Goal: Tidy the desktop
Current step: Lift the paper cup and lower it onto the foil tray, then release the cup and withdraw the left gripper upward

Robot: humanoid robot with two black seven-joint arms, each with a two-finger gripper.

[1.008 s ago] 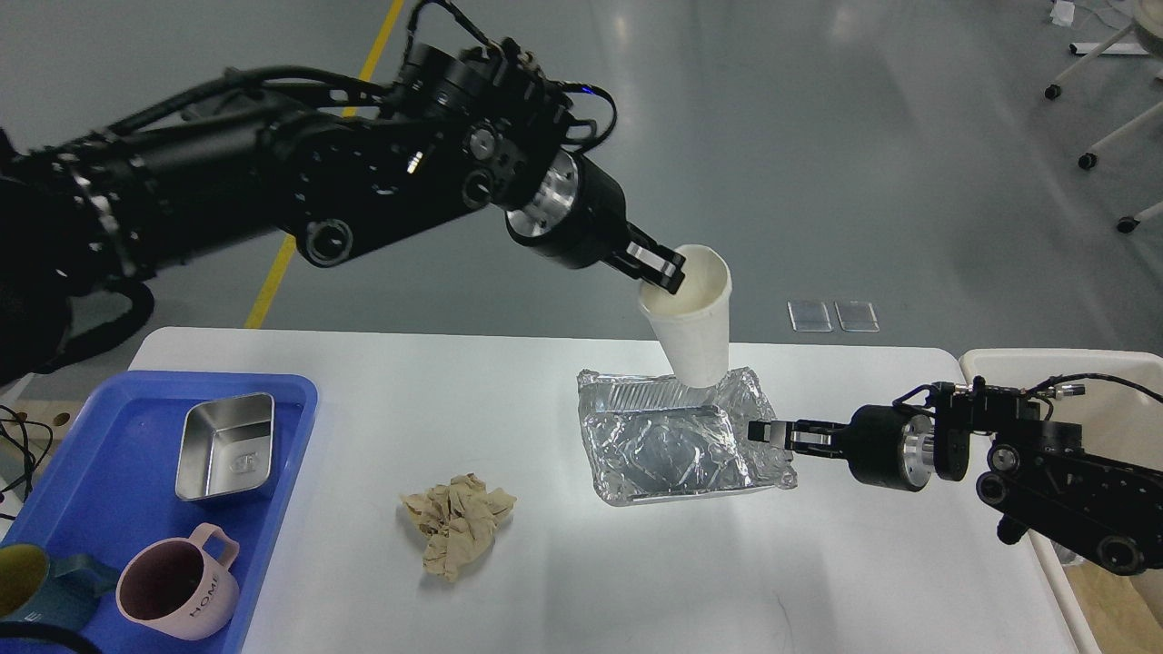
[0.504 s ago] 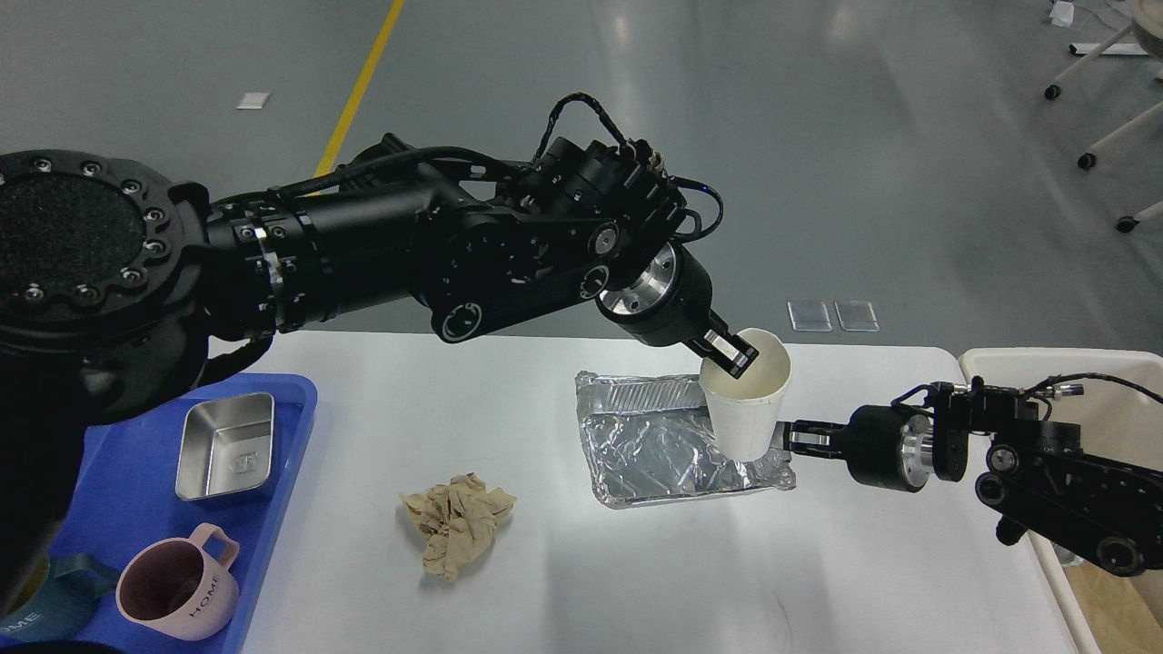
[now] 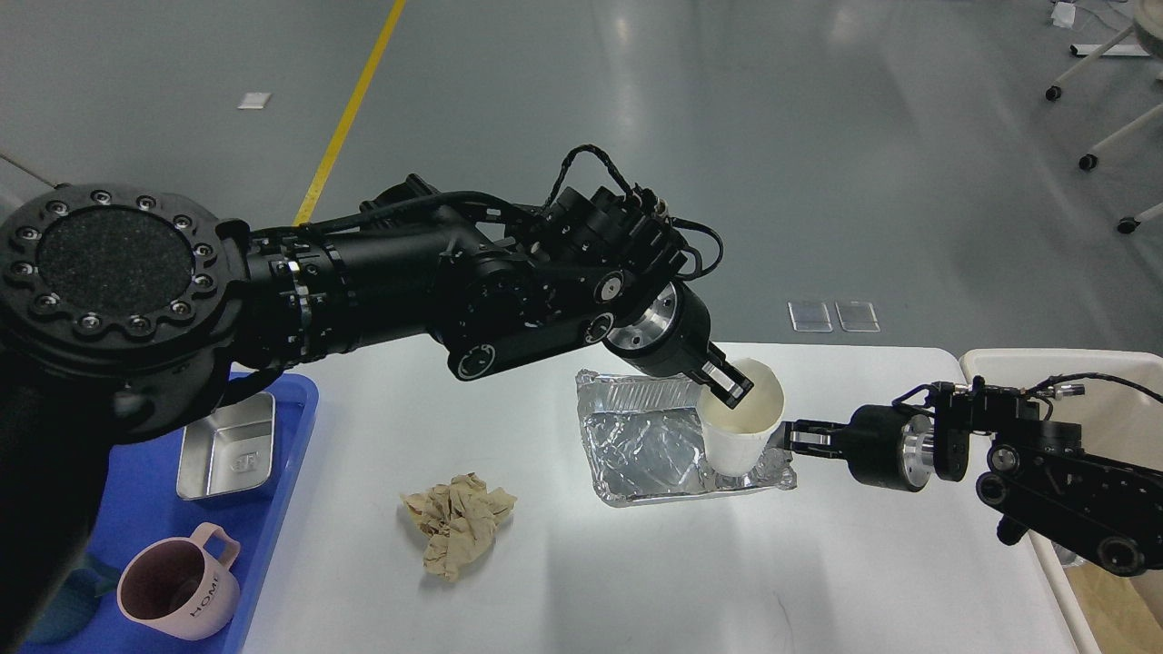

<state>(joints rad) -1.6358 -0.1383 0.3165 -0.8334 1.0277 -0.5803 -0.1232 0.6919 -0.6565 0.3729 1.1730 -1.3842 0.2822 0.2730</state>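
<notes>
Currently my left end effector pinches the rim of a white paper cup, which stands in the right end of the crumpled foil tray at the bench's twelve o'clock side. My right end effector is clamped on the tray's three o'clock edge, bracing it. I judge the cup is being nested into the tray; next I'd release it and carry both toward the off-white bin at three o'clock. Crumpled brown paper waits at nine o'clock of the tray.

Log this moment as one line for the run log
left gripper: shut on paper cup rim | cup: over foil tray | right gripper: at tray's right edge, grip unclear | crumpled paper: on desktop
</notes>
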